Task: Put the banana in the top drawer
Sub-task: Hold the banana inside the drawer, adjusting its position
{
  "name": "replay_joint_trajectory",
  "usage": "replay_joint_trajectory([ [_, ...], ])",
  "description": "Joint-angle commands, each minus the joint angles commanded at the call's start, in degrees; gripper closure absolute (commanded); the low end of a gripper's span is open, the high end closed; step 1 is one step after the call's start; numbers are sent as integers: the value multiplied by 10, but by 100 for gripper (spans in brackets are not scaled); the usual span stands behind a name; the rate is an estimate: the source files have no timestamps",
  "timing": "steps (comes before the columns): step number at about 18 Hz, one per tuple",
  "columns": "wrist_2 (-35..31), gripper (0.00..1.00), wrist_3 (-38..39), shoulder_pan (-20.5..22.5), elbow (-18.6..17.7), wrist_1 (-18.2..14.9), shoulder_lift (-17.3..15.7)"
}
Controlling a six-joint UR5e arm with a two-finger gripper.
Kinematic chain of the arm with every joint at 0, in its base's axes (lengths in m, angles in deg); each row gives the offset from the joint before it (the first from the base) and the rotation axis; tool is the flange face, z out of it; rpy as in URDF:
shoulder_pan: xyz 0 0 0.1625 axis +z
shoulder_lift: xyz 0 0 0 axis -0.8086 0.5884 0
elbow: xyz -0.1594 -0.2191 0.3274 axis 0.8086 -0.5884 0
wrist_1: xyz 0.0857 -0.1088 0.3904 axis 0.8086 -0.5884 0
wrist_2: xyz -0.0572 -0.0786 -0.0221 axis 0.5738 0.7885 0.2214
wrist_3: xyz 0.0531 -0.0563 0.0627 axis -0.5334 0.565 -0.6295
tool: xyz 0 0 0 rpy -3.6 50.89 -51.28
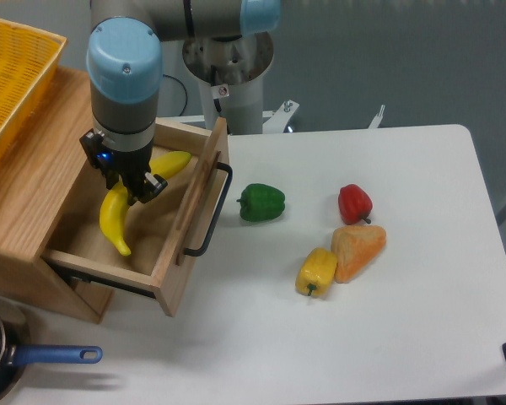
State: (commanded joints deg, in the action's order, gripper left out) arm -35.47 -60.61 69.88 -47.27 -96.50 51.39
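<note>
Banana (114, 219): inside the top drawer (179, 253), under the gripper (133, 187).
Top drawer: pulled out of the cabinet (17, 202), at 9 o'clock on the table (388, 337).
Basket (8, 76): on the cabinet, at 10 o'clock.
Peppers (261, 202): on the table, at 3 o'clock from the drawer.
Pan (0, 359): at 7 o'clock, before the cabinet.

pretty bright, even overhead light, white table (405, 321) a bit washed out, soft short shadows under the peppers, slightly soft focus overall, no real glare
</note>
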Motion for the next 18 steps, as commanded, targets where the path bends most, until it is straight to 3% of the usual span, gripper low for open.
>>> replay_joint_trajectory([
  [18, -1, 55, -1, -4, -2, 7, 7],
])
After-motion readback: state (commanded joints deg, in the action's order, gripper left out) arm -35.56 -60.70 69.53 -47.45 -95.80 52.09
